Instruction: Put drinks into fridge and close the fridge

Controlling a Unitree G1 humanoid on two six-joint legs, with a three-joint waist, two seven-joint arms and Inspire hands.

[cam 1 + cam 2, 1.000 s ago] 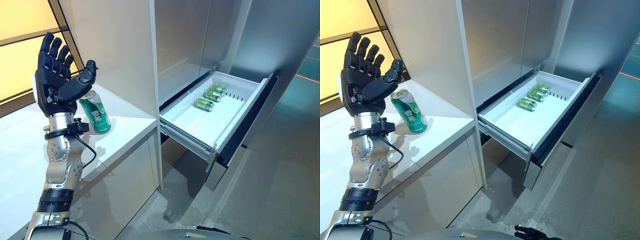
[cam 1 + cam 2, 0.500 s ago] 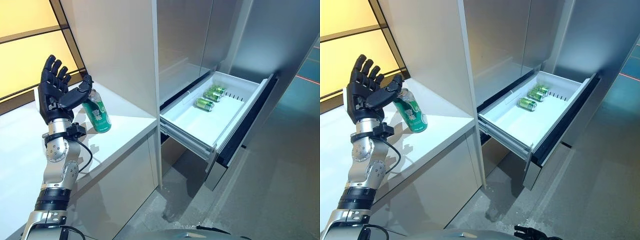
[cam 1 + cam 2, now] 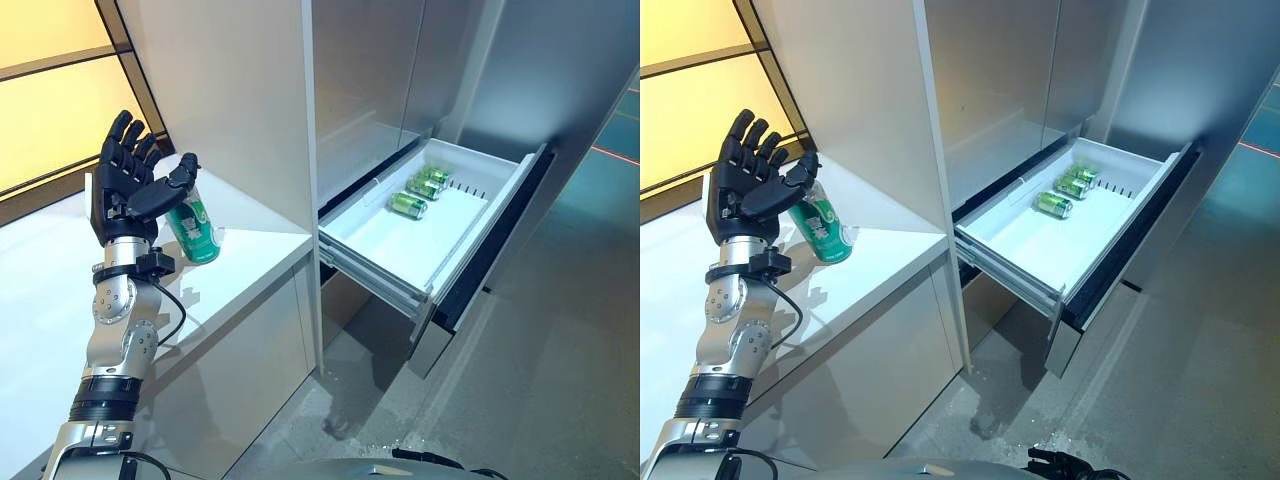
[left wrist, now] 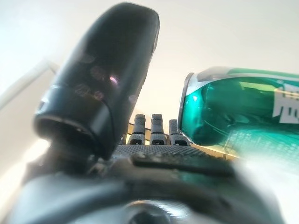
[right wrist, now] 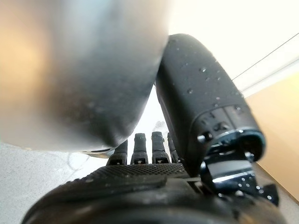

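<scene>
A green can (image 3: 197,232) stands on the white counter (image 3: 245,265) by the tall white panel. My left hand (image 3: 125,195) is open and held upright just left of the can, with its thumb by the can's top. In the left wrist view the can (image 4: 243,112) lies past the thumb, and the fingers are straight and not around it. The fridge drawer (image 3: 375,270) is pulled out, with green cans (image 3: 418,190) lying at its far end. My right hand (image 3: 1070,465) hangs low at the bottom edge; its wrist view shows its fingers (image 5: 142,142) straight and holding nothing.
A tall white side panel (image 3: 240,90) rises between the counter and the fridge. The grey fridge front (image 3: 560,90) stands behind the drawer. The drawer's dark front (image 3: 490,250) juts out over the grey floor (image 3: 560,380).
My left hand has come down from a raised position and moved in toward the can; its thumb is now by the can's top. The can and drawer have not moved.
</scene>
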